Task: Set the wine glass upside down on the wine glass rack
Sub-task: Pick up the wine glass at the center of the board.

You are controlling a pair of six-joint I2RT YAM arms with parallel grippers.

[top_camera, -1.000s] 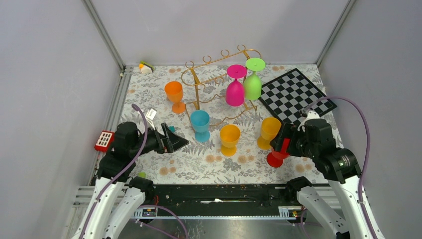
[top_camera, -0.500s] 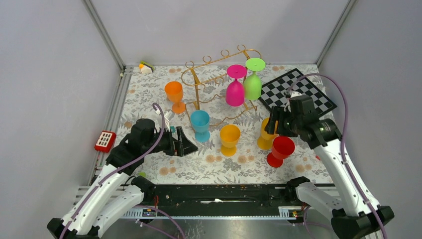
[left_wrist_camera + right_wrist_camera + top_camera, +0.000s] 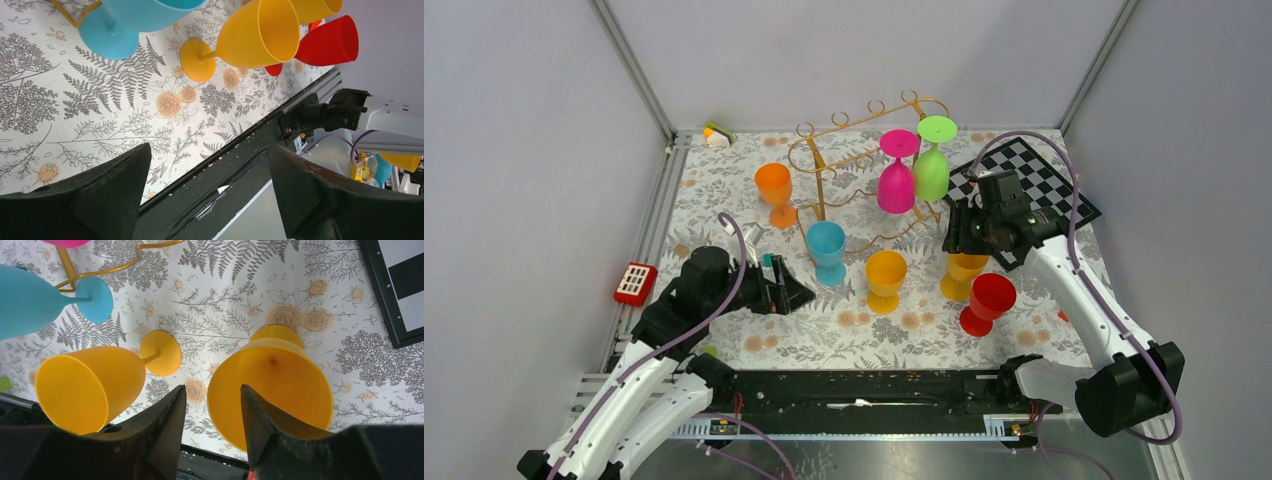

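While right gripper (image 3: 212,390) hangs above yellow wine glass (image 3: 280,375), jaws part-open, holding nothing; left gripper (image 3: 207,150) jaws wide, holding nothing.

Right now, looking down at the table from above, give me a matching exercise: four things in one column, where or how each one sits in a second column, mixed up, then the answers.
Things
1. pink wine glass
2. red wine glass
3. orange wine glass
4. checkerboard

Places
A. standing upright, left of the wine glass rack
B. lying flat at the far right of the table
C. hanging upside down on the rack
D. standing upright, nearest of the glasses to the table's front edge

Pairs: 1-C, 2-D, 3-A, 4-B
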